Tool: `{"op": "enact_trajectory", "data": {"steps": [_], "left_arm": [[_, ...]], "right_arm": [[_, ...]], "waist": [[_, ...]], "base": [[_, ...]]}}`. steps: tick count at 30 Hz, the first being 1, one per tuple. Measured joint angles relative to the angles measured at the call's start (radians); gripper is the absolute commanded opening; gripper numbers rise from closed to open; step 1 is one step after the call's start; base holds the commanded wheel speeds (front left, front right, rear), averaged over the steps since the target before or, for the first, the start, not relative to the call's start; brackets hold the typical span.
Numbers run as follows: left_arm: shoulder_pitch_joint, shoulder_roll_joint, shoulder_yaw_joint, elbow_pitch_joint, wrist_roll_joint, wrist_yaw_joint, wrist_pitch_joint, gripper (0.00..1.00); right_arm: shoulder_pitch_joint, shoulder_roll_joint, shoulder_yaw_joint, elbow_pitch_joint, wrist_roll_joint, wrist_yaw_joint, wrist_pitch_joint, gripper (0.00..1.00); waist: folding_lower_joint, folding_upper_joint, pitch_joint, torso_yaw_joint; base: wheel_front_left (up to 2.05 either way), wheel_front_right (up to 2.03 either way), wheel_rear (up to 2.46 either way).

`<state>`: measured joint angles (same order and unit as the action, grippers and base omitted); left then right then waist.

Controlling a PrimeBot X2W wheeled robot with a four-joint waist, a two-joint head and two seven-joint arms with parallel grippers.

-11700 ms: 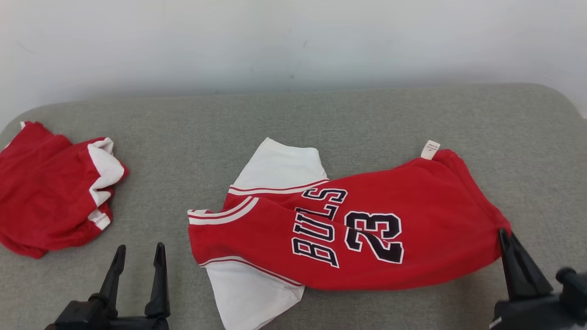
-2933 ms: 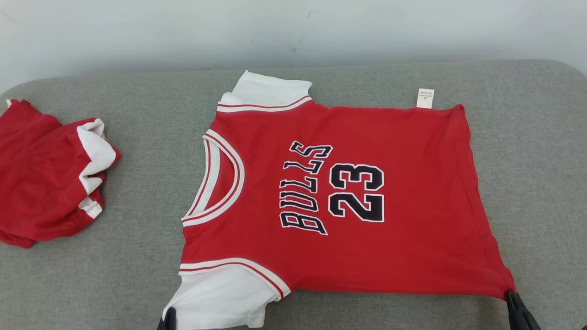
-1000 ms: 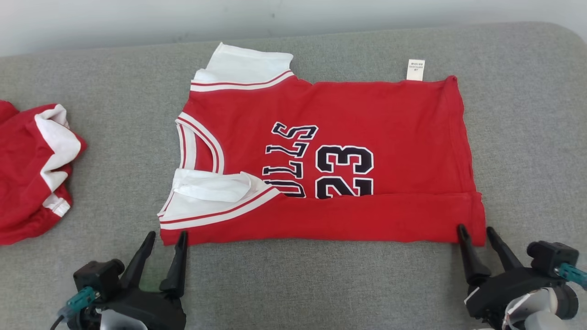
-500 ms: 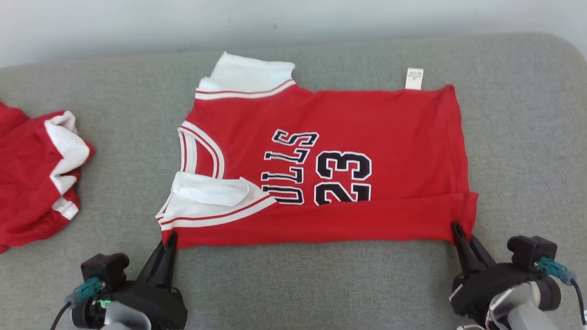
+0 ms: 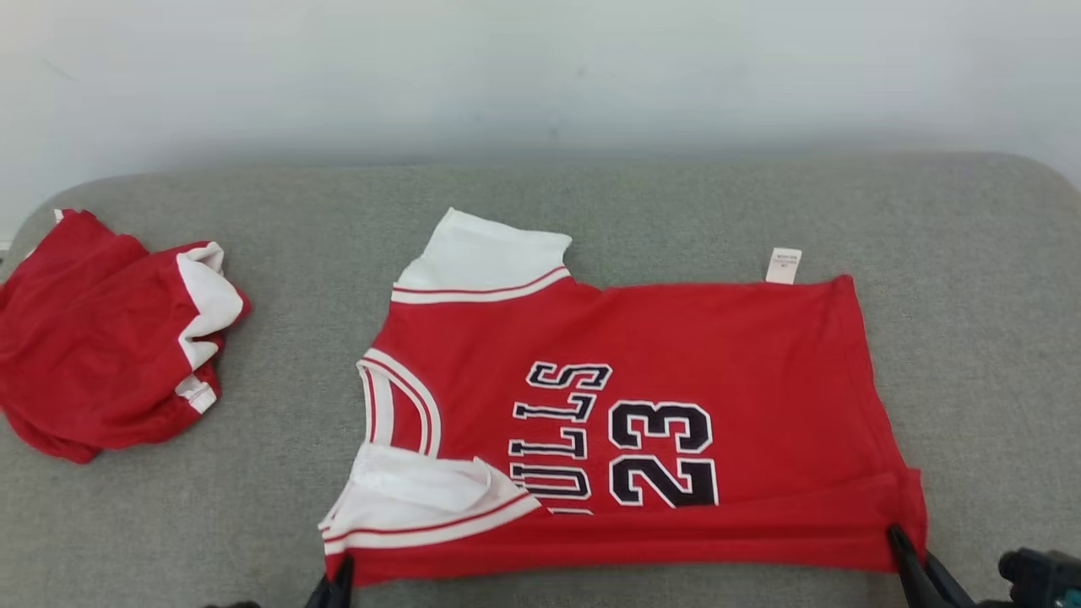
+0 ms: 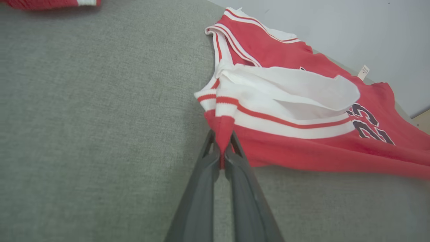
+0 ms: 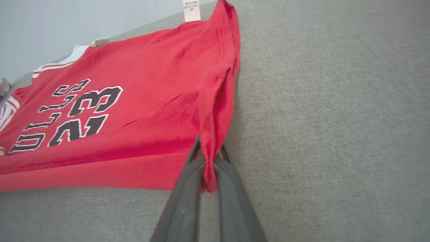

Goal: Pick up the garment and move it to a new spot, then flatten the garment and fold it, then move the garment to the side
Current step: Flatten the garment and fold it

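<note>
Two dark grippers pinch the near edge of a red and white jersey (image 5: 692, 338), which lies printed side up in the middle of a grey padded surface (image 5: 211, 523). The left gripper (image 6: 221, 148) is clamped tight on the folded corner below the white sleeve (image 6: 285, 87). The right gripper (image 7: 209, 158) is clamped tight on the hem corner. A narrow near strip is already turned over onto the shirt. To fold well, both arms should probably lift together, hold the edge taut between them, carry it evenly toward the far edge, and lay it down without dragging the lower layer. A second red garment (image 5: 101, 338) lies well apart at the left.
</note>
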<state>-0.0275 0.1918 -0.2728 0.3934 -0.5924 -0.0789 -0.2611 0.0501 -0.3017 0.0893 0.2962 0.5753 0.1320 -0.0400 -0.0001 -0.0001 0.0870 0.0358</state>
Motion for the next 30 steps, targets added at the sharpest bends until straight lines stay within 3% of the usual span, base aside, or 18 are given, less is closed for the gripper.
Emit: {"op": "enact_trajectory", "data": {"steps": [5,6,7,8,19,30], "left_arm": [[0.038,-0.01,-0.015,-0.015,0.01,0.013,0.0,0.0],[0.043,-0.011,-0.021,-0.014,0.013,0.017,0.0,0.0],[0.047,-0.013,-0.025,-0.014,0.02,0.019,0.0,0.67],[0.049,-0.014,-0.03,-0.015,0.03,0.024,0.0,1.0],[0.033,-0.019,0.073,-0.141,0.064,0.049,0.0,1.0],[-0.027,-0.008,0.165,-0.244,0.225,0.08,-0.003,1.0]], "right_arm": [[0.045,0.032,-0.048,-0.047,-0.022,0.0,0.034,0.02],[0.051,0.044,-0.057,-0.054,-0.024,0.0,0.04,0.28],[0.056,0.052,-0.062,-0.058,-0.032,0.0,0.042,0.97],[0.059,0.058,-0.066,-0.062,-0.041,0.0,0.048,1.0],[0.021,0.09,-0.077,-0.162,-0.172,0.0,-0.04,1.0],[-0.01,0.144,-0.061,-0.226,-0.304,0.0,-0.174,1.0]], "waist": [[-0.0001,0.0,-0.01,0.004],[0.0,0.0,-0.012,0.002],[0.0,0.0,-0.013,0.001],[0.0,0.0,-0.015,0.001],[0.0001,0.0,-0.041,-0.017],[0.0001,0.0,-0.065,-0.016]], "base": [[0.0,0.0,0.0],[0.0,0.0,0.0],[0.0,0.0,0.0],[0.0,0.0,0.0],[0.0,0.0,0.0],[0.0,0.0,0.0]]}}
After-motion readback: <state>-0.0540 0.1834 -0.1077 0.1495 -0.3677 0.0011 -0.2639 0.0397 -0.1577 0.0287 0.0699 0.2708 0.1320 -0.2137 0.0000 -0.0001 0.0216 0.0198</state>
